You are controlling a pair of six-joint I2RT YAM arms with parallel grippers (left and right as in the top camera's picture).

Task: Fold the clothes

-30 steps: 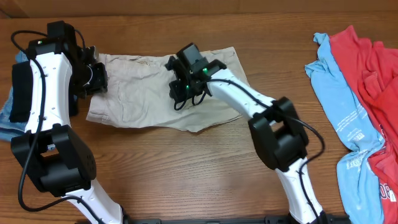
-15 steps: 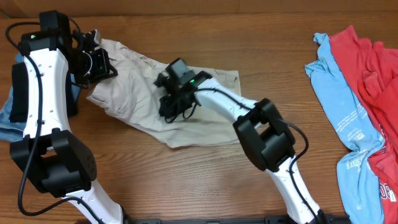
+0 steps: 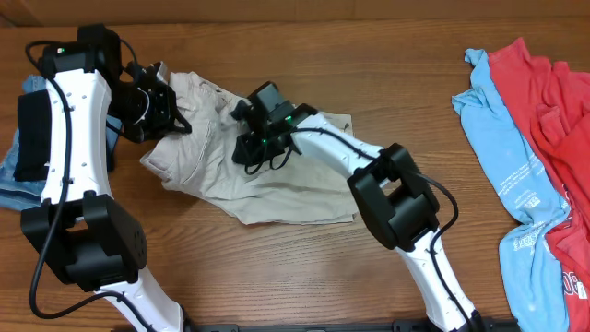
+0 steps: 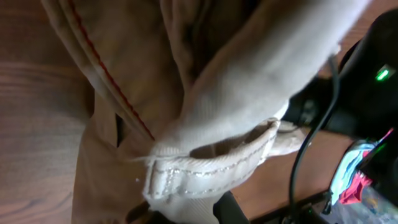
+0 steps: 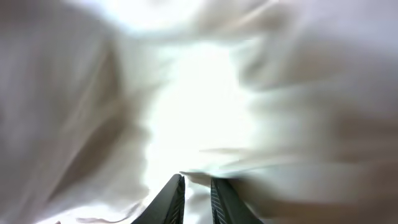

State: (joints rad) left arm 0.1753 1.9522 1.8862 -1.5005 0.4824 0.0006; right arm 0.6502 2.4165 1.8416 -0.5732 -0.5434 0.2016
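Starting at your far left, a crumpled blue cloth (image 3: 11, 180) lies at the edge of the brown wooden table (image 3: 277, 277), partly under the left arm. Just right of it, your left gripper (image 3: 157, 106) is clenched on the beige khaki cotton shorts (image 3: 277, 189), holding their upper left corner raised and bunched. The left wrist view shows a pale stitched hem of the shorts (image 4: 205, 106) running down into that gripper (image 4: 186, 214). The rest of the shorts lies rumpled on the table left of centre. Your right gripper (image 3: 253, 152) is down on the middle of the shorts. In the right wrist view its fingers (image 5: 171, 199) stand a narrow gap apart against blurred pale cloth, and you cannot tell whether any fabric is pinched between them. Well apart, at the far right, a light-blue top (image 3: 502, 157) lies spread out with a red top (image 3: 553, 101) partly over it.
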